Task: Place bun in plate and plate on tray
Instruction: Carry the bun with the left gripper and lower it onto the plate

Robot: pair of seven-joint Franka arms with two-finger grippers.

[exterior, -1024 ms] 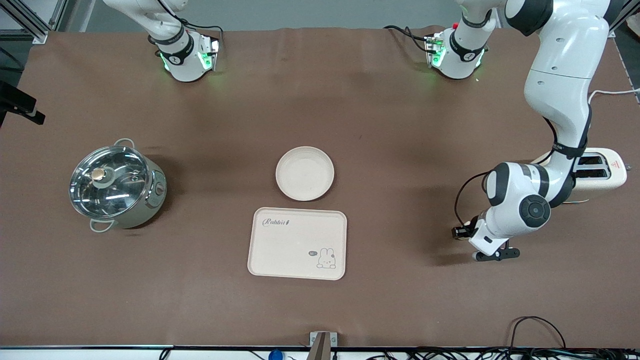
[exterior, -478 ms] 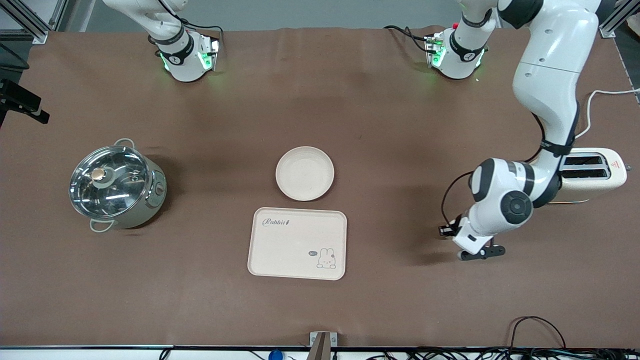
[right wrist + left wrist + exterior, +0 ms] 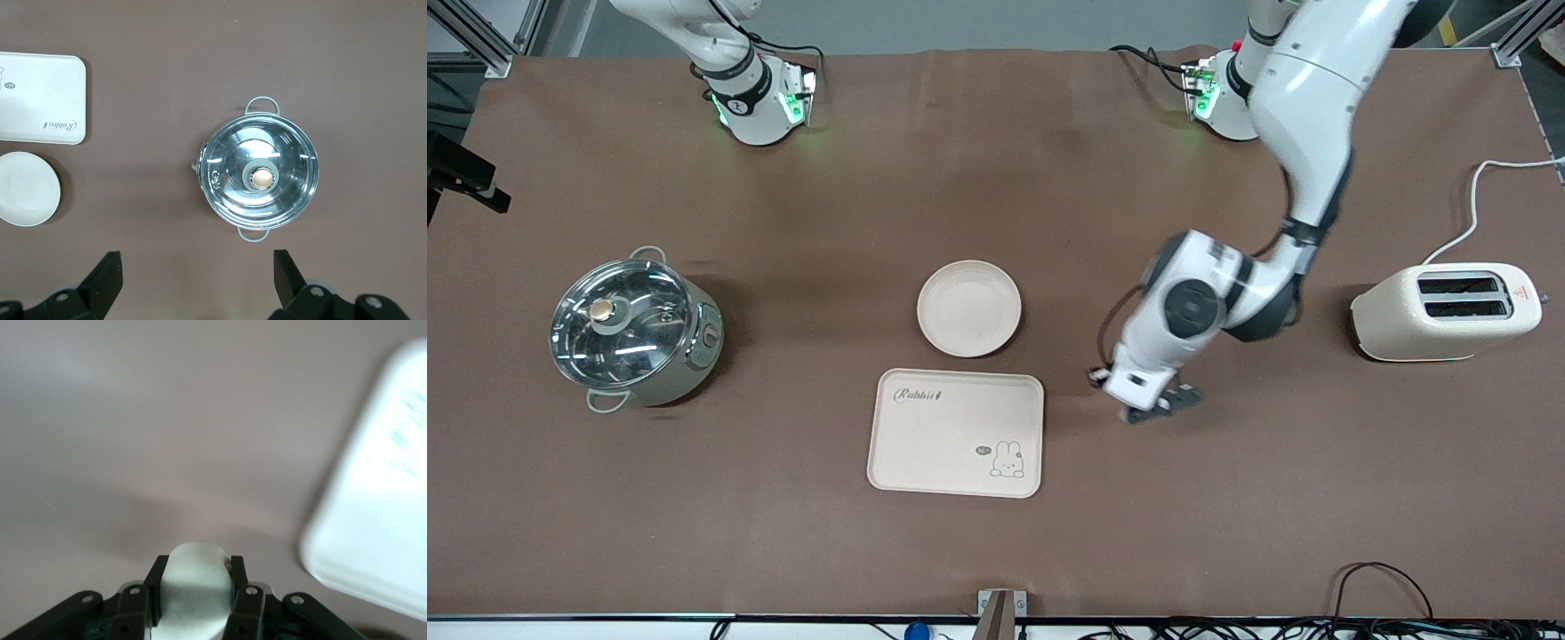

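My left gripper (image 3: 1149,407) hangs over the bare table beside the tray (image 3: 956,433), toward the left arm's end. In the left wrist view it (image 3: 197,565) is shut on the cream-white bun (image 3: 195,587), with the tray's blurred corner (image 3: 373,520) close by. The hand hides the bun in the front view. The round plate (image 3: 968,308) sits empty just farther from the front camera than the tray. My right gripper (image 3: 195,260) is open and empty, waiting high above the table near the pot. Its view also shows the plate (image 3: 27,189) and tray (image 3: 40,97).
A steel pot with a glass lid (image 3: 633,329) stands toward the right arm's end, also in the right wrist view (image 3: 260,177). A cream toaster (image 3: 1445,310) with a white cord stands toward the left arm's end.
My left arm has swung from beside the toaster toward the tray, carrying the bun, and the toaster is now uncovered. The plate, tray and pot have not moved.
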